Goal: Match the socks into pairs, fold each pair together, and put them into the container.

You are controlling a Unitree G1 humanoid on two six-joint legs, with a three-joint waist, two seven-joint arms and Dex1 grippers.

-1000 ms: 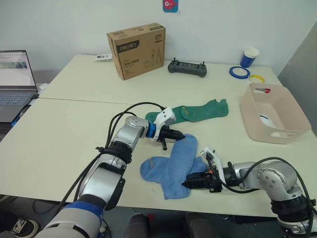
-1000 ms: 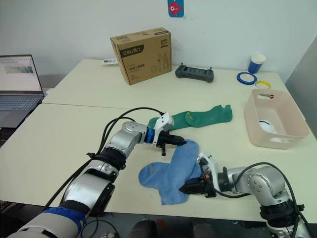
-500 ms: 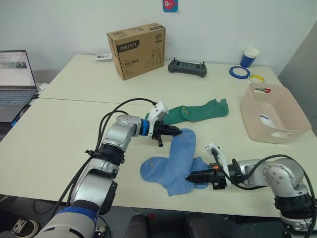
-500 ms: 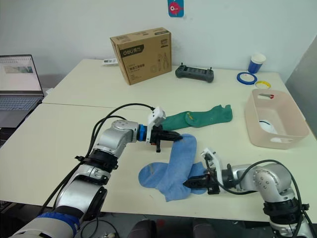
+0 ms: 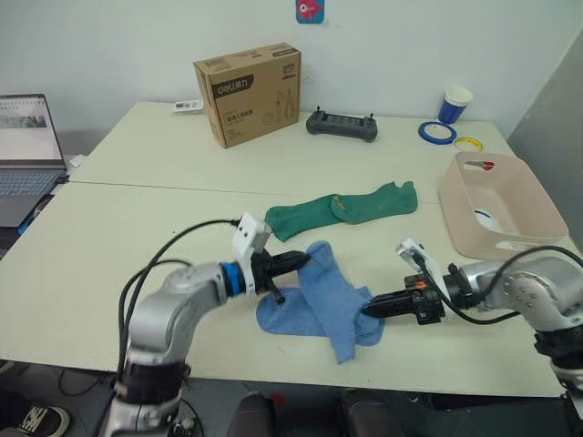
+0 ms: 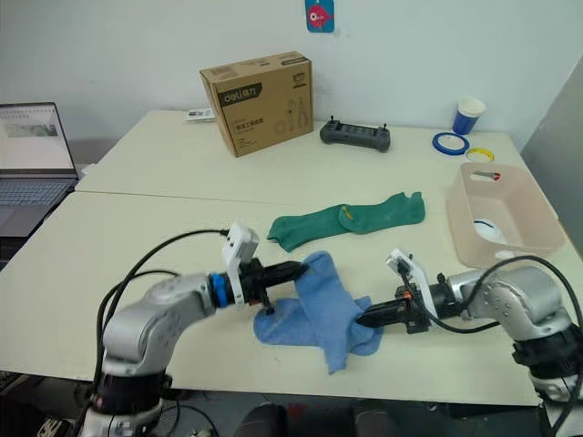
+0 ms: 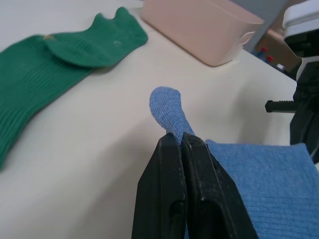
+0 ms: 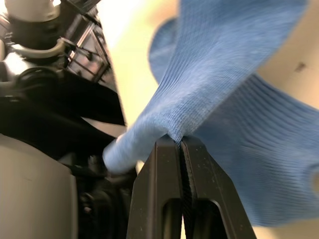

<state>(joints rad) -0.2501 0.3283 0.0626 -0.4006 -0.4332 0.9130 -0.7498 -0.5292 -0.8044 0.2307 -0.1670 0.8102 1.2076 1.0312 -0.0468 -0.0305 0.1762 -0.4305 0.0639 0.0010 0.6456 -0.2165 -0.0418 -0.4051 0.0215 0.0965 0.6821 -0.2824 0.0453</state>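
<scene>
The pink container sits at three o'clock; the light blue socks lie front-centre, each end pinched by the left gripper and right gripper. I'd keep both layers aligned while folding

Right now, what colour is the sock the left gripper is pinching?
Light blue; the left gripper is shut on the light blue sock, clearest in the left wrist view.

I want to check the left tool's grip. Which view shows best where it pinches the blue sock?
The left wrist view: the left tool is shut on a blue sock fold. The head views show it sideways; the right wrist view does not make it clear.
</scene>
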